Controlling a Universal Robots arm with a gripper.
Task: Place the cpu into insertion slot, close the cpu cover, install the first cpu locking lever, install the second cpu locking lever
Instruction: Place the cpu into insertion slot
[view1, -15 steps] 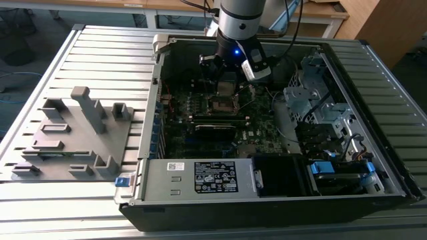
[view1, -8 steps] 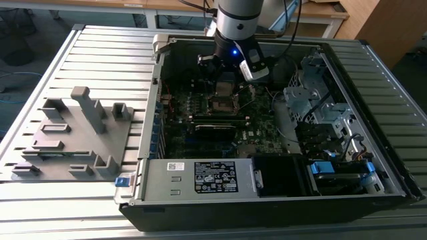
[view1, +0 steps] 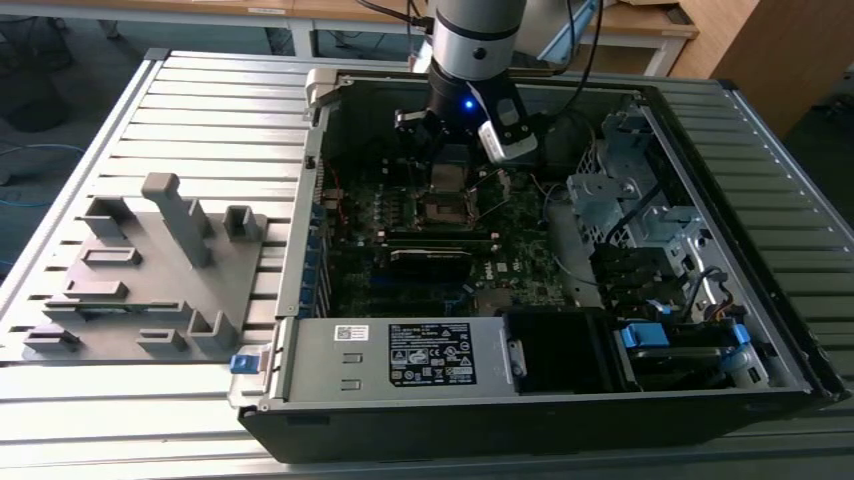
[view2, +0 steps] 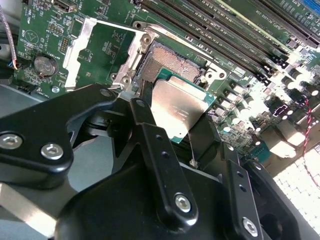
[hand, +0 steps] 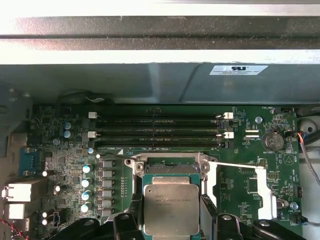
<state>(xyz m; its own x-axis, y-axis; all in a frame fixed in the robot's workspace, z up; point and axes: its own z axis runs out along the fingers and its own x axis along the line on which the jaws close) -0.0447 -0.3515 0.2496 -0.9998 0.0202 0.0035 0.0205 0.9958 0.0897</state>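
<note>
The cpu (view2: 177, 112) (hand: 171, 210), a flat square chip with a silvery top, sits between my gripper's (view2: 175, 125) (hand: 171, 220) black fingers (view2: 145, 117), which are shut on its two sides. It hangs a little above the insertion slot (view2: 170, 62) (hand: 170, 167), partly overlapping it in both wrist views. The slot's dark contact field is bare. The cpu cover (view2: 80, 42) (hand: 265, 195), a thin silvery frame, is swung open and lies beside the slot. In the exterior view my gripper (view1: 451, 165) hovers just over the insertion slot (view1: 447, 207) on the green motherboard (view1: 441, 270).
The open computer case (view1: 307, 100) lies on a slatted metal table (view1: 200, 110). Long black memory slots (hand: 157, 131) run beside the slot. A power supply (view1: 400, 355) and drive bays (view1: 641, 220) stand inside the case. A grey fixture (view1: 147, 270) stands at the exterior view's left.
</note>
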